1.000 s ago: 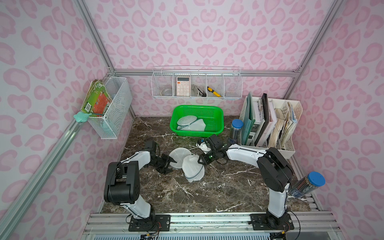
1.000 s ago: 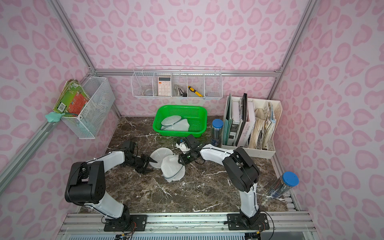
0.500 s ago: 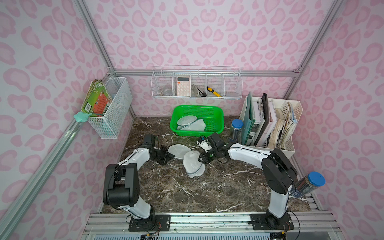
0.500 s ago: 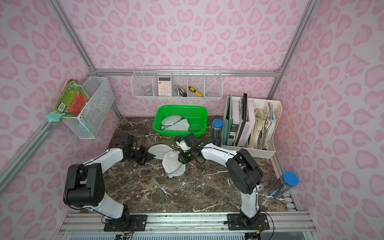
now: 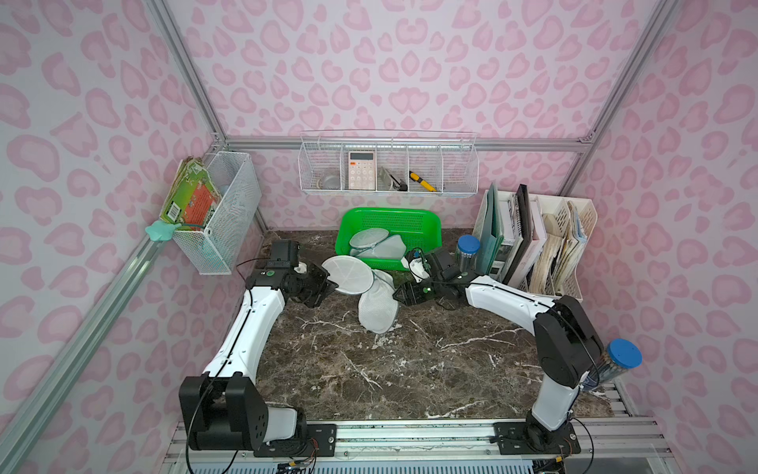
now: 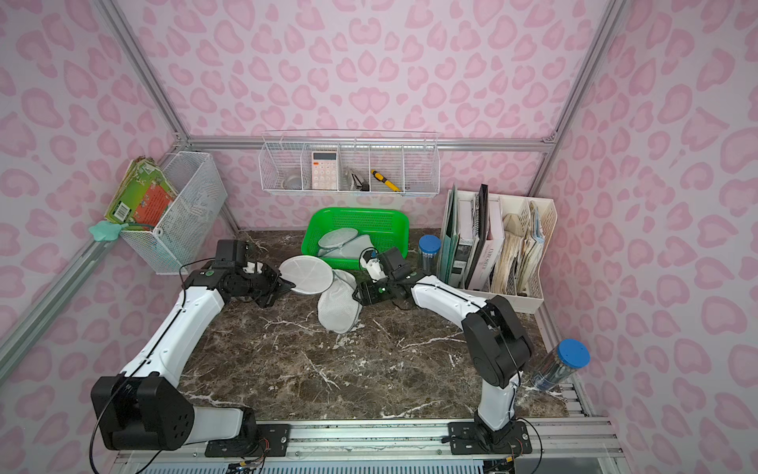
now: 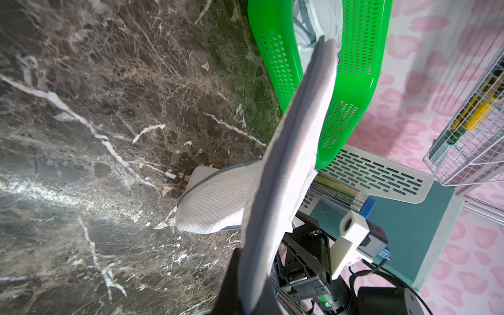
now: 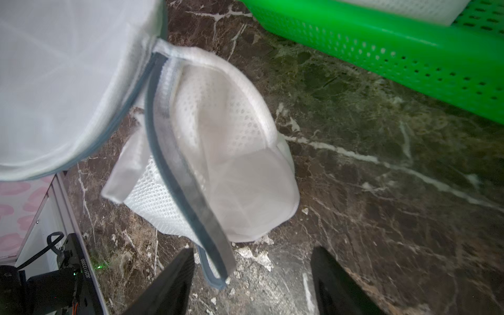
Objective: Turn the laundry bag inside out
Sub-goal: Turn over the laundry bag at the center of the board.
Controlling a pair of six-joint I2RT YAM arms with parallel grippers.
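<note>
Left wrist view gives you little of the left claw (image 7: 252, 289): its dark fingers are cut off at the frame edge and mostly covered by the laundry bag (image 7: 289, 152). The bag's flat round panel runs edge-on out from between them, and the jaws are pinched tight on that panel's rim. In both top views you can place the bag mid-tabletop (image 5: 369, 369), just in front of the green basket (image 5: 414, 230), its round panel raised at the left claw and its mesh pouch slumped on the marble. The right claw (image 8: 252, 281) stands wide apart and holds nothing. The grey zip strip (image 8: 185, 191) dangles just beside one finger, and you cannot tell whether it touches. From above, the right claw's tips merge with the pouch's edge, so contact there is unclear. A second mesh bag (image 5: 377, 246) lies in the basket, partly hidden.
</note>
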